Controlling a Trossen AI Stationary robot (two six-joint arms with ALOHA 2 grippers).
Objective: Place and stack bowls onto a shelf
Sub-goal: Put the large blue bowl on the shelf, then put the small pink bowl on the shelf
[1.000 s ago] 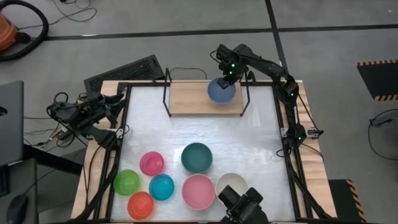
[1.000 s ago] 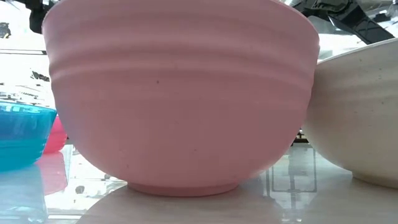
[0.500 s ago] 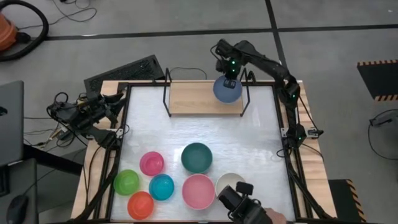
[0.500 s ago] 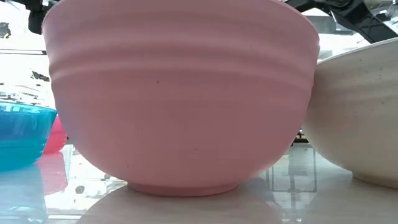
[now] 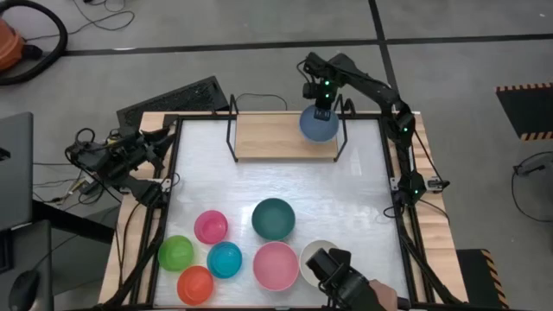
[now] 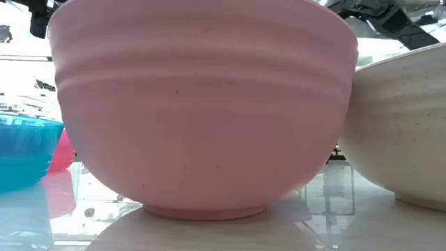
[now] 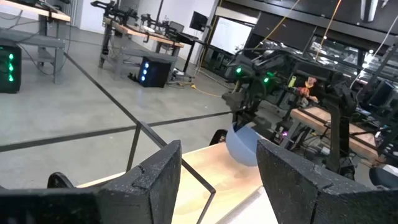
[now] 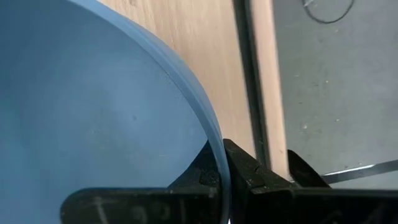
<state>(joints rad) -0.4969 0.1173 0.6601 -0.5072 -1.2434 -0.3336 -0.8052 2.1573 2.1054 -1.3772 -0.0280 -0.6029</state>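
My right gripper (image 5: 323,109) is shut on the grey-blue bowl (image 5: 319,126) over the right end of the shelf (image 5: 268,136), a light-wood board between black wire uprights at the table's far side. Whether the bowl's base touches the board I cannot tell. The dark teal (image 5: 273,218), pink (image 5: 276,265), cream (image 5: 318,252), magenta (image 5: 211,226), green (image 5: 175,253), cyan (image 5: 225,259) and orange (image 5: 195,284) bowls stand on their bases near the table's front. My left gripper (image 7: 217,186) waits open at the table's left edge, pointing level toward the shelf. My right gripper pinches the grey-blue bowl's rim (image 8: 217,158) on the bowl's far side, one finger (image 8: 198,173) inside the bowl and one (image 8: 250,169) outside. The fingers come from above, pointing down. The bowl hangs below them, mouth up, close over the board.
The shelf's right wire upright (image 5: 344,130) stands just beside the held bowl. In the low view the pink bowl (image 6: 202,104) and cream bowl (image 6: 404,132) fill the picture. A dark device with a person's hand (image 5: 346,281) shows at the near edge. A large black box with a mesh top lies beyond the far left corner.
My right gripper has carried the grey-blue bowl a little toward the table's right edge, along the shelf to its right upright, and has rolled about its downward axis, staying shut. The dark device at the near edge has shifted and a hand has come into view.
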